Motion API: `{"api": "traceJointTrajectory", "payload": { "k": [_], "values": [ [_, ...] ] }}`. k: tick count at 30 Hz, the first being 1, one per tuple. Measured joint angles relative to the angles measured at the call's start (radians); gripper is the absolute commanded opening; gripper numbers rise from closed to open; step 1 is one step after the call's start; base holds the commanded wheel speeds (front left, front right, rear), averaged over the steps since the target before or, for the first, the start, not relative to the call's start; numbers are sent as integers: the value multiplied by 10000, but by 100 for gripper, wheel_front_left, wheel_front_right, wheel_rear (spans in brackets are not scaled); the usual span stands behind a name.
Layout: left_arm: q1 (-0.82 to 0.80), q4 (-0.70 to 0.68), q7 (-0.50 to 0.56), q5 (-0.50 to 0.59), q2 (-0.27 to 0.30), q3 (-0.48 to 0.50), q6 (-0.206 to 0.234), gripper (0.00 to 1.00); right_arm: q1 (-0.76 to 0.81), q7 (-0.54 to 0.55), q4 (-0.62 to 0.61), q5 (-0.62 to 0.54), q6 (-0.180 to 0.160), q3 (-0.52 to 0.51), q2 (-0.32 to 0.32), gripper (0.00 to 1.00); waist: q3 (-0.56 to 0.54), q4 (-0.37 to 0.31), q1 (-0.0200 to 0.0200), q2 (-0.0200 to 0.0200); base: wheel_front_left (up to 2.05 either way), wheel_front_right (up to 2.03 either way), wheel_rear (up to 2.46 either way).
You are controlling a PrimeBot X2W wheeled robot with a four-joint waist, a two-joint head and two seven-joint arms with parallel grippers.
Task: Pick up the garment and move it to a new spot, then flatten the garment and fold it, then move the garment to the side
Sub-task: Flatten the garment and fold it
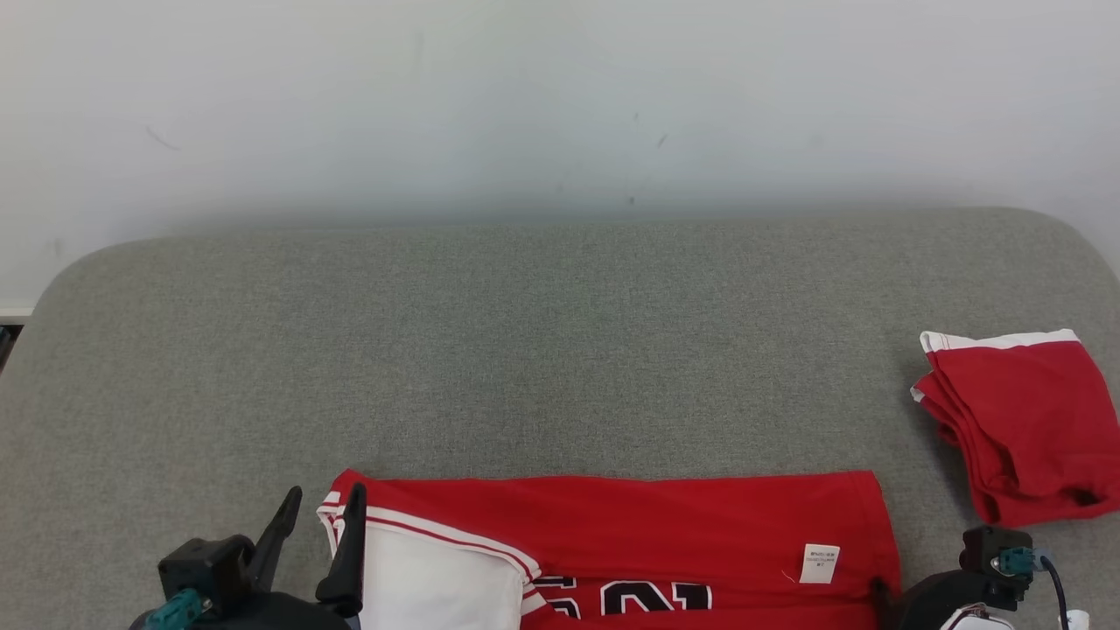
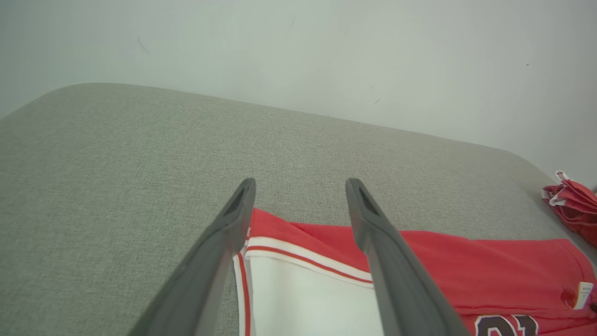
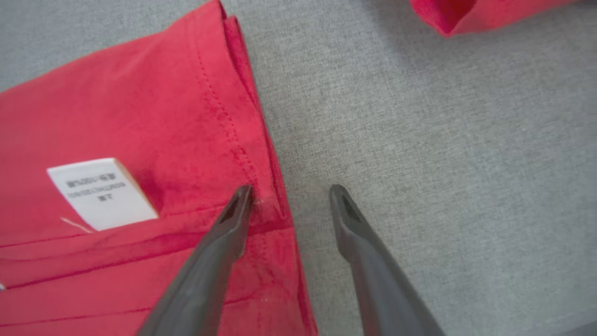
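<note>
Mostly flat, the garment [image 1: 665, 525], a red jersey, lies along the near edge of the surface. Its near part is cut off by the bottom of the head view, so its black numerals [image 1: 639, 599] cannot be read whole. A white panel [image 1: 429, 582] with red-and-white trim shows at its left end, and a small white label [image 1: 820, 563] near its right end has print too blurred to read. The left gripper [image 1: 325, 494] is spread wide over the garment's left corner and grips nothing. The right gripper [image 3: 291, 191] is also parted and empty, with one finger above the right hem and the other above bare cloth. In the head view its fingers are hidden behind its dark wrist. Well apart at the right lies a folded red piece [image 1: 1019, 420] with a white band. The surface [image 1: 560, 350] is grey woven fabric with rounded far corners, and behind it stands a pale, faintly scuffed wall [image 1: 560, 105].
</note>
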Motion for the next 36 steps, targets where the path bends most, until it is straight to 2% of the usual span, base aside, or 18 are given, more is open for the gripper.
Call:
{"api": "traceJointTrajectory", "payload": {
  "k": [14, 16, 17, 19, 24, 36],
  "values": [
    [-1, 10, -12, 0, 8, -8, -73, 100, 366, 280, -36, -2, -12, 119, -10, 99, 44, -13, 0, 0, 0, 0, 0],
    [-2, 10, -12, 0, 6, -10, -73, 100, 392, 357, -42, -2, -12, 130, -4, 80, 52, -15, 0, 0, 0, 0, 0],
    [-2, 12, -12, 0, 6, -12, -71, 100, 392, 370, -48, -2, -12, 136, -4, 49, 56, -17, 0, -1, 0, 0, 0],
    [-7, 15, -12, 0, 6, -15, -71, 100, 392, 445, -58, -2, -12, 163, 12, 38, 65, -21, 0, 0, 0, 0, 0],
    [-106, 42, -12, -2, 2, -31, -71, 100, 389, 541, -88, -4, -10, 207, 98, 1, 81, -25, 0, 0, 0, 0, 0],
    [-165, 165, -75, -4, 8, -36, -73, 100, 356, 594, -420, -12, -12, -54, 174, 0, -95, -59, 0, 0, 0, 0, 0]
  ]
}}
